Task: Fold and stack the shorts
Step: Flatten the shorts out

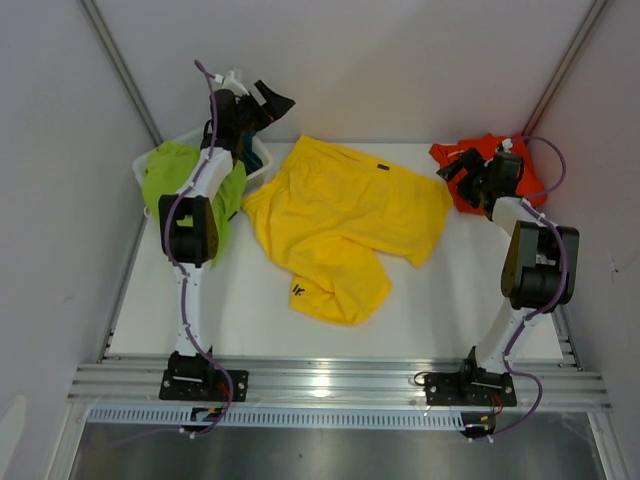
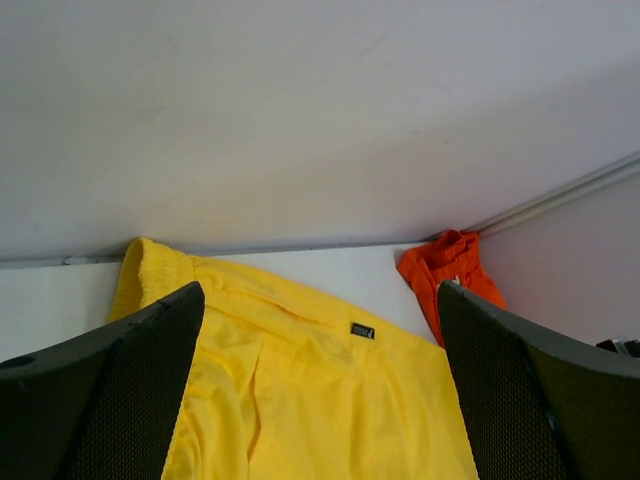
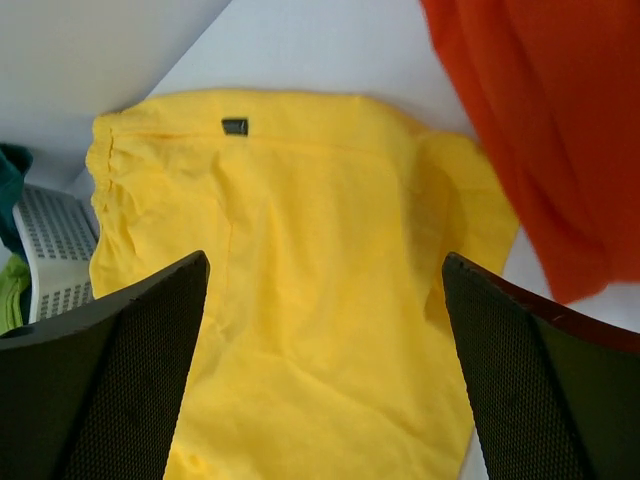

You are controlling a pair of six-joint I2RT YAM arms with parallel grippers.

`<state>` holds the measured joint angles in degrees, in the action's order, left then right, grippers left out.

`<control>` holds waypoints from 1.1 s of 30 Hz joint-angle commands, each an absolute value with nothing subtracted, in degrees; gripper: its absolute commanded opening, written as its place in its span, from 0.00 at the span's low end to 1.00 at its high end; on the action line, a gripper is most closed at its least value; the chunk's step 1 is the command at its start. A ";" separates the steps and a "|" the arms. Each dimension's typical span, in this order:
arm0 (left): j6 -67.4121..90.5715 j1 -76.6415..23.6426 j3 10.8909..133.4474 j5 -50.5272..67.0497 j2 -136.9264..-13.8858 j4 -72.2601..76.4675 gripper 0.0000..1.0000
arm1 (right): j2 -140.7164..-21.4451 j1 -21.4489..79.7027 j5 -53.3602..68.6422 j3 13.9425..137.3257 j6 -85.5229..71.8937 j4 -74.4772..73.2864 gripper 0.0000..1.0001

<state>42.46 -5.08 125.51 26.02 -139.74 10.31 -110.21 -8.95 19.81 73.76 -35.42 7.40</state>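
Fingers [image 2: 130, 390] of left gripper [image 2: 318, 330] and right gripper [image 3: 325, 300] were spread wide, empty, either side of yellow shorts [image 1: 340, 215] on table [image 1: 450, 310].

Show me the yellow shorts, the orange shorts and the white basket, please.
yellow shorts [image 1: 345, 215], top external view, middle of the spread fabric.
orange shorts [image 2: 442, 264], left wrist view, the bunched upper part.
white basket [image 3: 55, 245], right wrist view, its perforated wall.

One yellow pair [image 1: 345, 215], one orange [image 3: 540, 120], one lime-green [image 1: 170, 170], perhaps one teal [image 3: 12, 185]; one basket [image 3: 60, 240].
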 commanded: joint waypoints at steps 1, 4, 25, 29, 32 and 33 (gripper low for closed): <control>35.96 -5.18 122.55 26.63 -125.79 5.90 0.99 | -101.00 -4.77 18.29 71.29 -30.25 3.99 1.00; 31.48 -6.23 111.38 24.62 -116.39 2.21 0.99 | -96.08 -0.64 18.27 67.78 -27.69 1.15 0.99; 25.66 -15.73 59.52 6.77 -84.21 -10.73 0.99 | -81.28 54.83 4.84 53.25 -12.58 -5.36 0.63; 26.28 -15.03 56.86 8.26 -84.90 -9.76 0.99 | -87.00 60.64 0.00 56.51 -8.88 -6.94 0.63; 26.63 -13.54 55.99 8.79 -86.22 -8.53 0.99 | -91.31 63.62 -3.60 58.88 -7.04 -6.95 0.63; 26.72 -12.40 55.73 9.22 -86.74 -7.39 0.99 | -92.36 64.33 -4.47 59.50 -6.16 -7.03 0.63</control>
